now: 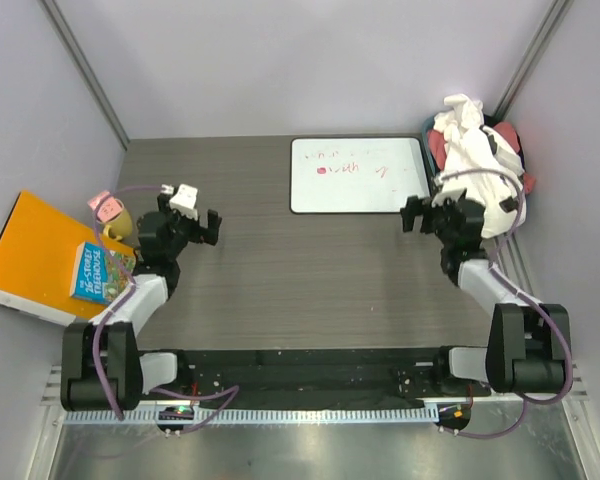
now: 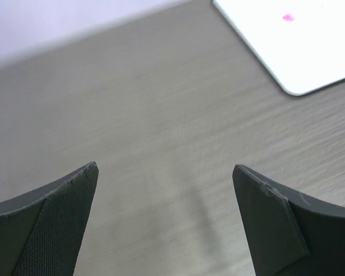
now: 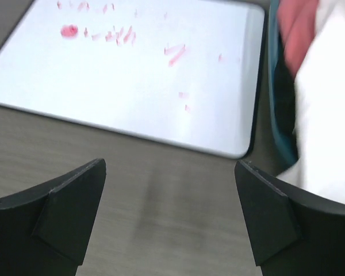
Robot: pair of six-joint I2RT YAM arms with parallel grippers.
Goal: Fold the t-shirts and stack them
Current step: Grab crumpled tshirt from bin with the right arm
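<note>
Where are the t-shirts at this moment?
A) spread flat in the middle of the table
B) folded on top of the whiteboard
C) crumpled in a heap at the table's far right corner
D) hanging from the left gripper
C: the white t-shirt and the pink t-shirt lie bunched together at the far right, just past the right edge of the whiteboard.

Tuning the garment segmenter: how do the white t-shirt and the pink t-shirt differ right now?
Colour: the white t-shirt is plain white, the pink t-shirt salmon.
Exposure: the white t-shirt lies on top and is mostly visible. The pink t-shirt is largely buried under it, showing only patches at the heap's edges.
Shared: both are crumpled and unfolded, in one heap at the dark bin at the table's far right. Neither is held.
</note>
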